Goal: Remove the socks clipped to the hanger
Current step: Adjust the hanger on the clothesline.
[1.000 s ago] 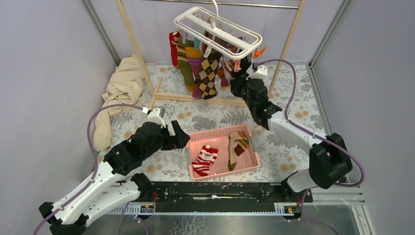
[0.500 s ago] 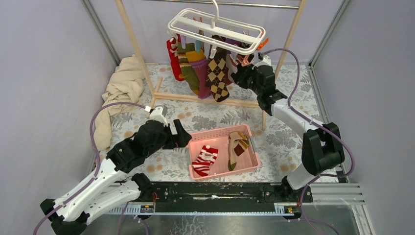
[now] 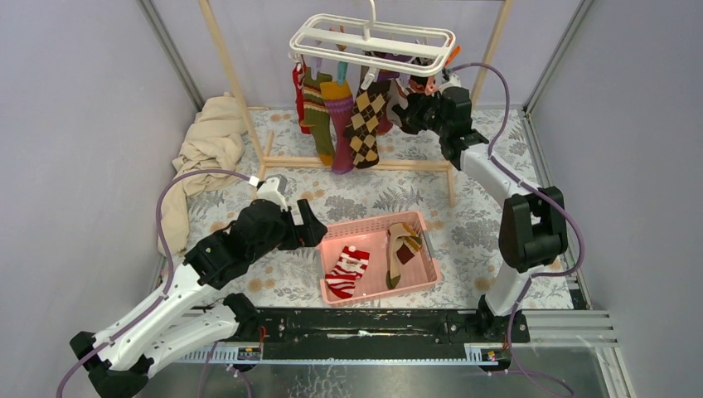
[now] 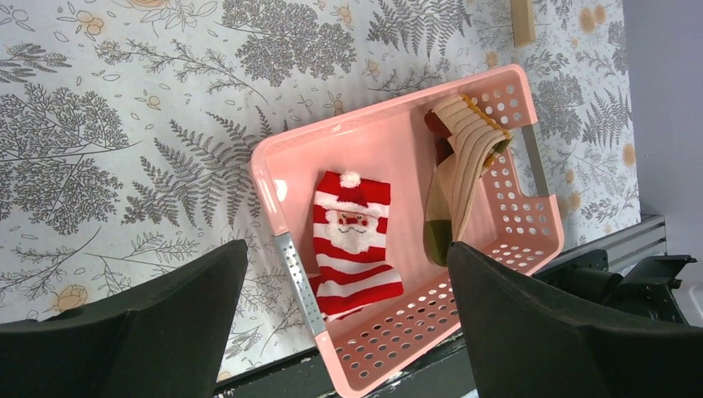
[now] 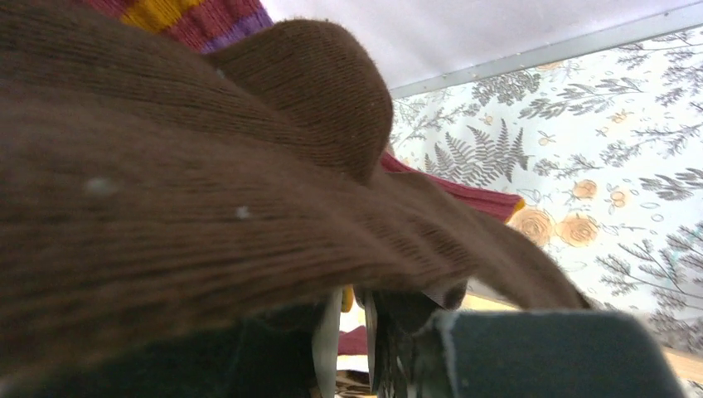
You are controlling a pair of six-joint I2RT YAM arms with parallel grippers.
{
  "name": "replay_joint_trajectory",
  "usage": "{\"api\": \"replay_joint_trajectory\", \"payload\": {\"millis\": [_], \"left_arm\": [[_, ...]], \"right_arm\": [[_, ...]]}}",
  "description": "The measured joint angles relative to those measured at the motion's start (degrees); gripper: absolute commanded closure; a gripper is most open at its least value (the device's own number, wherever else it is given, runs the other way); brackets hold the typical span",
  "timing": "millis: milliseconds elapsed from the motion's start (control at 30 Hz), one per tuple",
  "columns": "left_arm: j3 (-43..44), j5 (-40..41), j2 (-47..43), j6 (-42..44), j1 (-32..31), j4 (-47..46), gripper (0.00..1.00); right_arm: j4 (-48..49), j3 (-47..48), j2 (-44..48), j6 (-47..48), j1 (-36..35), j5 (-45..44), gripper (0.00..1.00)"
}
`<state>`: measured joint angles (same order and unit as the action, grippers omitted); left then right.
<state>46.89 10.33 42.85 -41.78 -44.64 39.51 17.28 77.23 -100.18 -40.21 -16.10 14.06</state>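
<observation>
- At the back of the worktop [image 3: 348, 195], the hanger [image 3: 373, 37] is hung by its hook [image 3: 370, 15] from the wooden rail frame [image 3: 222, 70], and several socks [image 3: 341, 116] are seen clipped under it.
- The right fingers [image 3: 404, 112] are raised in among the socks at the hanger's right end.
- From the right wrist view, brown sock fabric [image 5: 207, 166] is seen draped over the right fingers [image 5: 530, 356], which are drawn close with only a thin gap between them. Whether cloth is actually pinched there cannot be told.
- The left fingers [image 3: 307, 230] are spread wide and nothing is grasped. They are held just beside the pink basket [image 3: 377, 222], where a red-white striped sock [image 3: 346, 272] and a beige sock [image 3: 402, 247] are already laid.
- The step in hand is judged to be taking hold of the brown sock so that it can be drawn out of its clip.
- Hold is best taken high on the sock, close under the clips [image 3: 450, 55], so that little fabric is stretched before release.
- A straight, steady downward pull is advised. Since the hanger is carried on a single hook, a sideways tug would likely tilt or swing it.
- Neighbouring socks should be kept out of the grasp, so that only one is freed at a time.
- Once free, the sock is best carried clear of the rack before it is dropped into the basket.
</observation>
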Motion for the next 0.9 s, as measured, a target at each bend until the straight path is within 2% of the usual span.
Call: {"api": "replay_joint_trajectory", "payload": {"millis": [167,300,400,467,567,700,900], "left_arm": [[0.26,-0.02,-0.07,0.0,0.0,-0.26,0.02],[0.26,-0.02,-0.04,0.0,0.0,-0.26,0.02],[0.26,-0.02,0.15,0.0,0.0,-0.42,0.02],[0.26,0.0,0.59,0.0,0.0,-0.72,0.02],[0.26,0.26,1.75,0.11,0.0,-1.79,0.02],[0.26,2.36,4.07,0.85,0.0,-4.35,0.01],[0.24,8.46,8.92,4.44,0.9,-14.25,0.02]], "right_arm": [[-2.47,6.38,-3.93,-1.25,0.2,1.95,0.79],[-5.22,7.85,-4.15,-1.05,0.07,1.53,0.79],[-7.02,7.91,-4.11,-0.09,-0.28,-0.17,0.76],[-8.48,7.91,-4.07,0.55,-0.52,-1.51,0.68],[-9.31,6.93,-3.41,1.27,-0.92,-2.91,0.67],[-9.55,3.43,-0.57,2.21,-1.16,-4.02,0.7],[-9.51,-0.63,2.95,2.95,-1.16,-4.11,0.69]]}}
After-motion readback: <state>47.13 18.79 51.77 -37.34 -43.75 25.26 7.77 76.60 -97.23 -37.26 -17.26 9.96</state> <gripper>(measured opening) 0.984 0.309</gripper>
